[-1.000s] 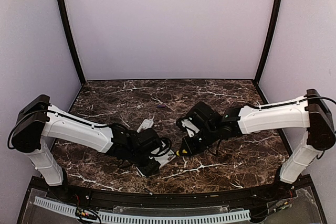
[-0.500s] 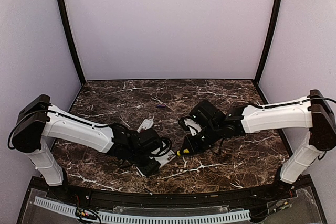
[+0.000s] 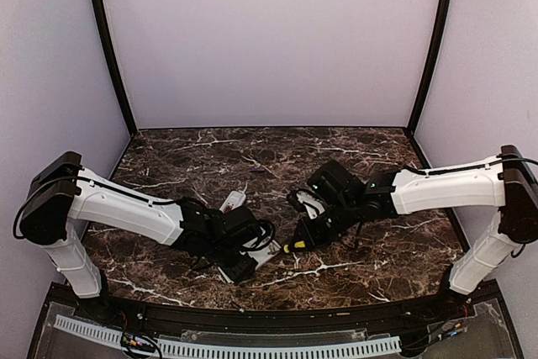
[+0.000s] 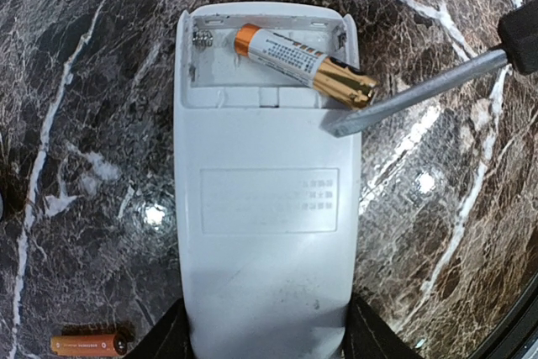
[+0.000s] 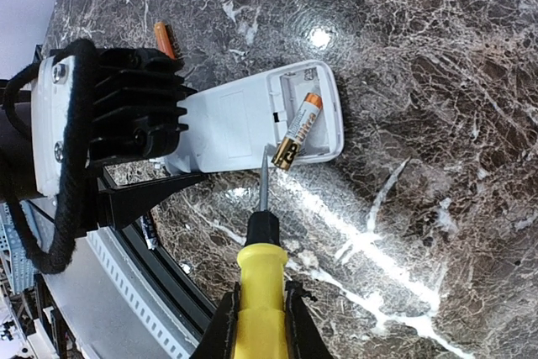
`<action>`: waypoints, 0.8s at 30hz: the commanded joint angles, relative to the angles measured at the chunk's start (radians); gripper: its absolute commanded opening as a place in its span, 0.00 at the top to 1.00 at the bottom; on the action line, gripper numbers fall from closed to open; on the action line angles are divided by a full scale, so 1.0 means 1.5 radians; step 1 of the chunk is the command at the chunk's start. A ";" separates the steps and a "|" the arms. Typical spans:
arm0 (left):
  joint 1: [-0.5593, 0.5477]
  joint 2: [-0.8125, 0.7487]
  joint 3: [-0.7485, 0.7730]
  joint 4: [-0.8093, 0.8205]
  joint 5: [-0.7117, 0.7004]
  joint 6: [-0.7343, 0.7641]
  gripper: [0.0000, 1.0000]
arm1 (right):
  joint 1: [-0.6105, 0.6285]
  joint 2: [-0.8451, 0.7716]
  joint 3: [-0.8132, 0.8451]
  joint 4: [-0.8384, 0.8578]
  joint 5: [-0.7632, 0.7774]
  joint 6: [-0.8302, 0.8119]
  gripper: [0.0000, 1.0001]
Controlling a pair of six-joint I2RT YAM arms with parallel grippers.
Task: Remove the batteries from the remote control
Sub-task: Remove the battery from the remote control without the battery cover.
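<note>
The left arm (image 3: 126, 208) and the right arm (image 3: 437, 191) stretch out low and bend in toward each other. The left gripper (image 4: 265, 344) points down, and its two fingers (image 4: 164, 338) seem to press the sides of the remote control (image 4: 265, 208). The right gripper (image 5: 261, 329) squeezes the screwdriver (image 5: 259, 279) handle tight.

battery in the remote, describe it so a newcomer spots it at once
On the marble table, a white remote lies back up, its end clamped in the left tool. In the open bay at its far end sits the battery, askew, gold end riding over the bay's edge by the screwdriver tip. The other battery lies loose on the table.
</note>
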 commanded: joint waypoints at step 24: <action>0.005 0.010 0.004 -0.024 -0.042 -0.012 0.58 | -0.016 -0.062 -0.004 -0.017 0.061 0.044 1.00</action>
